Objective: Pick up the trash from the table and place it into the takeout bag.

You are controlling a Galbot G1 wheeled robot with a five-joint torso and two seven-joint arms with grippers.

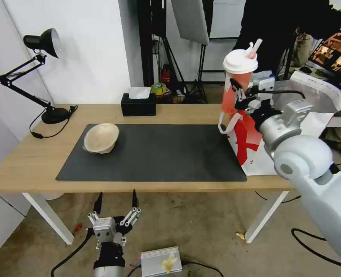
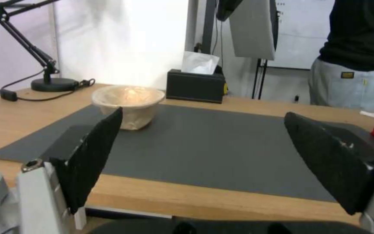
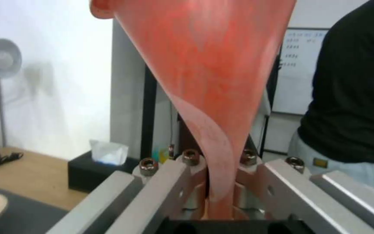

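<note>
Bright, even room light, soft shadows. The lamp (image 1: 43, 42) throws a faint shadow on the wall. In the right wrist view the cup (image 3: 213, 81) is a near blur; the left wrist view is soft.

Open dark mat (image 1: 158, 154) between beige bowl (image 1: 101, 137) and takeout bag (image 1: 251, 142).

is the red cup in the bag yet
Not yet. The right gripper holds the red cup upright above the takeout bag.
</note>
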